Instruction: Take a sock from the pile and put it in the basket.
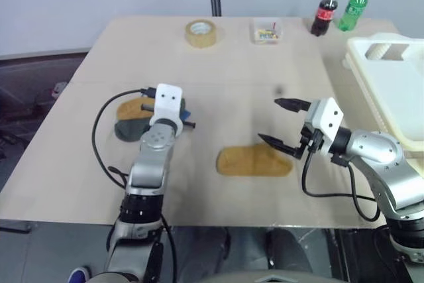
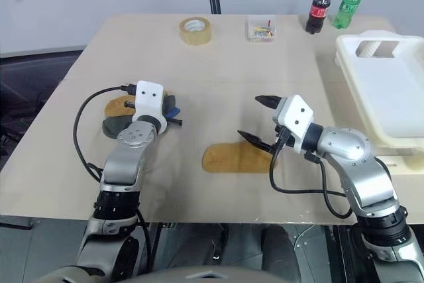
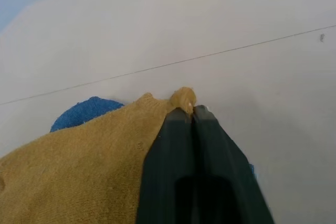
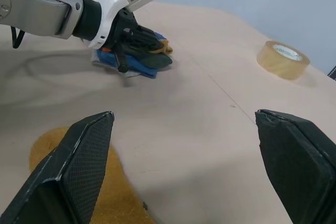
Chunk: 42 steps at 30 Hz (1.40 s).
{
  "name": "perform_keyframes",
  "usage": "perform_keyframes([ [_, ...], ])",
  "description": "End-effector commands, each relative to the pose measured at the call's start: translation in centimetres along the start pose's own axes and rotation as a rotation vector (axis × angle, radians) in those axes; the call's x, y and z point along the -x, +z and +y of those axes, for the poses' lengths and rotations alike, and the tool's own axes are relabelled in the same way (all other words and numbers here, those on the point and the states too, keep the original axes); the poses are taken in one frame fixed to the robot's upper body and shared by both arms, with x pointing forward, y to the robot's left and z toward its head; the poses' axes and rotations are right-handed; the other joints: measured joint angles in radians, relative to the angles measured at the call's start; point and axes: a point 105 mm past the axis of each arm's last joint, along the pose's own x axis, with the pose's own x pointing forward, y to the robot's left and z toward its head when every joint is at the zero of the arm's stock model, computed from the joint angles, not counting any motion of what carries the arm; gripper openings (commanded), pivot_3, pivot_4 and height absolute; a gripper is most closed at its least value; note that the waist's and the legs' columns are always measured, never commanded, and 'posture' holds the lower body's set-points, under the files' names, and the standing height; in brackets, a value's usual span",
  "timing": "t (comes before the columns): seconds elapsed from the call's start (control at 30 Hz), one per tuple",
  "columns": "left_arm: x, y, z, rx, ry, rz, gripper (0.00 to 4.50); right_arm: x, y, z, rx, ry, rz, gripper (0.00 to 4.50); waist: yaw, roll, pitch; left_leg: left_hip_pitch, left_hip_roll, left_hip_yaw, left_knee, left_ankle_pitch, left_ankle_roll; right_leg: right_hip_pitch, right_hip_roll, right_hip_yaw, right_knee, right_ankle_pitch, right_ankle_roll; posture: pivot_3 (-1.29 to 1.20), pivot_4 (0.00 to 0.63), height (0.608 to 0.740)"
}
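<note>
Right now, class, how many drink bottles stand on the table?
2: a dark cola bottle with a red cap and a green bottle beside it, both at the table's far edge, near the basket.

Table layout, head camera.
Pile (image 2: pixel 119 116) sits on the table (image 2: pixel 218 64) at left, under the left gripper (image 2: pixel 173 116). A lone sock (image 2: pixel 235 158) lies mid-table toward the near edge, just left of the right gripper (image 2: pixel 260 121). Basket (image 2: pixel 387 87) at the right edge. Along the far edge, left to right: tape roll (image 2: pixel 195 30), small plastic box (image 2: pixel 261 28), cola bottle (image 2: pixel 318 8), soda bottle (image 2: pixel 349 4).
</note>
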Motion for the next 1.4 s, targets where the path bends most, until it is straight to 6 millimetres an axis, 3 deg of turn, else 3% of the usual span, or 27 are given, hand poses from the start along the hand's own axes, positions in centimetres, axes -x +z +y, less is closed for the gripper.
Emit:
perform_keyframes([
  [0.03, 0.2, 1.7, -0.1, 0.006, -0.019, -0.066, 0.04, 0.3, 1.2, 0.0, 0.046, -0.007, -0.03, 4.5, 0.0, 0.0, 0.0, 0.0, 0.0, 0.0, 0.0, 0.0, 0.0, 0.0, 0.0, 0.0, 0.0, 0.0, 0.0, 0.0, 0.15, 0.74],
  [0.27, 0.9, 3.5, -4.5, 0.082, -0.28, -0.109, 0.04, 0.4, 1.1, 0.0, 0.044, -0.015, -0.023, 4.5, 0.001, 0.0, 0.0, 0.0, 0.0, 0.0, 0.0, 0.0, 0.0, 0.0, 0.0, 0.0, 0.0, 0.0, 0.0, 0.0, 0.15, 0.74],
  [0.5, -0.2, 3.4, -9.7, 0.136, -0.467, -0.02, 0.04, 0.7, 1.0, 0.0, 0.04, -0.048, -0.008, 4.5, 0.001, 0.0, 0.0, 0.0, 0.0, 0.0, 0.001, 0.0, 0.0, 0.001, 0.0, 0.0, 0.0, 0.0, 0.0, 0.0, 0.15, 0.74],
  [0.73, 0.2, 6.1, -20.2, 0.248, -0.804, 0.006, 0.04, 2.4, -1.0, -1.7, 0.031, -0.212, 0.145, 4.5, 0.004, -0.002, 0.001, -0.002, -0.001, -0.001, 0.003, 0.0, 0.0, 0.001, 0.0, -0.001, 0.0, 0.0, 0.001, 0.0, 0.15, 0.74],
  [0.83, 0.2, 6.5, -22.0, 0.282, -0.848, 0.022, 0.85, 2.8, -1.5, -2.1, 0.0, -0.279, 0.191, 4.5, -0.004, -0.002, 0.001, -0.003, -0.001, 0.0, 0.005, -0.001, 0.001, 0.001, -0.001, -0.001, -0.001, 0.001, 0.001, 0.0, 0.15, 0.74],
  [0.87, 0.3, 7.2, -22.4, 0.29, -0.866, 0.006, 1.34, 2.8, -1.7, -2.2, -0.016, -0.295, 0.203, 4.5, -0.007, -0.002, 0.001, -0.003, -0.001, 0.001, 0.005, -0.001, 0.002, 0.0, 0.0, 0.0, -0.001, 0.001, 0.002, 0.0, 0.15, 0.74],
  [0.9, 0.3, 7.9, -22.4, 0.293, -0.873, -0.018, 1.34, 2.8, -1.9, -2.3, -0.037, -0.312, 0.209, 4.5, -0.018, -0.002, 0.001, -0.003, -0.001, 0.002, 0.005, -0.001, 0.002, 0.0, 0.0, 0.001, 0.0, 0.001, 0.002, 0.0, 0.15, 0.74],
  [0.93, 0.2, 8.7, -22.1, 0.301, -0.871, -0.045, 2.15, 2.6, -2.1, -2.6, -0.068, -0.337, 0.21, 4.5, -0.023, -0.002, 0.001, -0.002, 0.0, 0.002, 0.004, -0.001, 0.002, -0.001, 0.0, 0.001, 0.0, 0.001, 0.002, 0.0, 0.15, 0.74],
  [1.0, -0.1, 10.0, -20.5, 0.279, -0.845, -0.111, 2.88, 2.0, -2.5, -3.2, -0.117, -0.375, 0.228, 4.5, -0.027, -0.002, 0.001, -0.003, 0.0, 0.003, 0.004, -0.001, 0.002, -0.003, 0.0, 0.002, 0.001, 0.001, 0.002, 0.0, 0.15, 0.74],
  [1.1, -1.0, 11.2, -17.2, 0.212, -0.773, -0.197, 2.88, 0.8, -3.5, -4.3, -0.153, -0.462, 0.266, 4.5, -0.029, -0.002, 0.001, -0.003, 0.0, 0.004, 0.005, -0.001, 0.002, -0.003, 0.0, 0.004, 0.004, 0.001, 0.002, 0.0, 0.15, 0.74],
  [1.2, -2.8, 11.0, -13.2, 0.168, -0.661, -0.204, 2.88, -1.2, -5.0, -5.0, -0.215, -0.502, 0.307, 4.5, -0.03, -0.002, 0.001, 0.0, 0.0, 0.006, 0.005, -0.001, 0.002, -0.003, 0.001, 0.006, 0.006, 0.001, 0.002, 0.0, 0.15, 0.74],
  [1.3, -4.4, 8.6, -9.7, 0.086, -0.571, -0.16, 2.88, -3.2, -6.8, -5.3, -0.301, -0.528, 0.342, 4.5, -0.033, -0.002, 0.001, 0.0, 0.001, 0.006, 0.004, -0.001, 0.001, -0.003, 0.002, 0.007, 0.007, 0.001, 0.001, 0.0, 0.15, 0.74],
  [1.4, -5.0, 6.3, -7.9, 0.058, -0.549, -0.107, 2.88, -4.5, -8.1, -5.7, -0.335, -0.538, 0.364, 4.5, -0.027, -0.002, 0.001, 0.0, 0.0, 0.007, 0.004, -0.001, 0.001, -0.004, 0.002, 0.008, 0.006, 0.001, 0.001, 0.0, 0.15, 0.74],
])
